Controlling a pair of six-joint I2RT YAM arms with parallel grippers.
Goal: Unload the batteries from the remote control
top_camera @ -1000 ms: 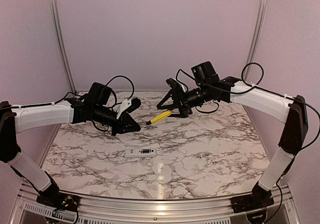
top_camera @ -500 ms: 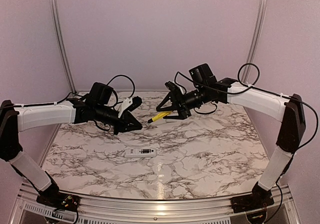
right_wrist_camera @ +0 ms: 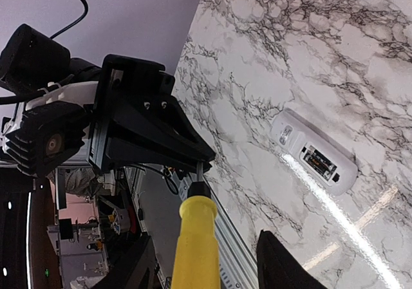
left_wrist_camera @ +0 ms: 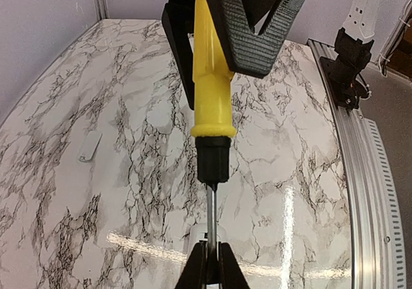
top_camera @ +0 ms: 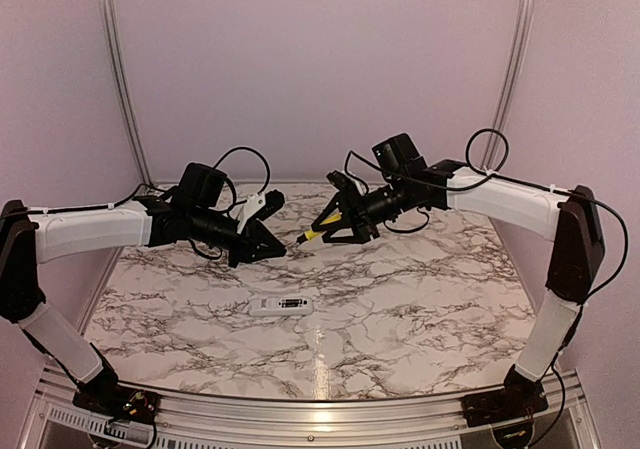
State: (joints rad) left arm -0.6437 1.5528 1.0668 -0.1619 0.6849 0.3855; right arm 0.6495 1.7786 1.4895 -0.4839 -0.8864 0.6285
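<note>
The white remote control (top_camera: 283, 305) lies flat on the marble table in front of both grippers, its open compartment facing up. It also shows in the right wrist view (right_wrist_camera: 313, 157). The dark batteries (right_wrist_camera: 320, 163) sit inside the compartment. A yellow-handled screwdriver (top_camera: 315, 235) hangs in the air between the grippers. My left gripper (top_camera: 277, 253) is shut on its metal shaft (left_wrist_camera: 210, 221). My right gripper (top_camera: 322, 233) is open, and its fingers (right_wrist_camera: 283, 263) stand on either side of the yellow handle (right_wrist_camera: 196, 244) with a gap on each side.
A small white flat piece (left_wrist_camera: 90, 149) lies on the table toward the back. The aluminium rail (top_camera: 320, 409) runs along the table's front edge. Lilac walls close the back and both sides.
My right gripper has moved down a little, and its fingers have drawn closer together around the yellow handle. The left gripper has shifted slightly. The remote has not moved.
</note>
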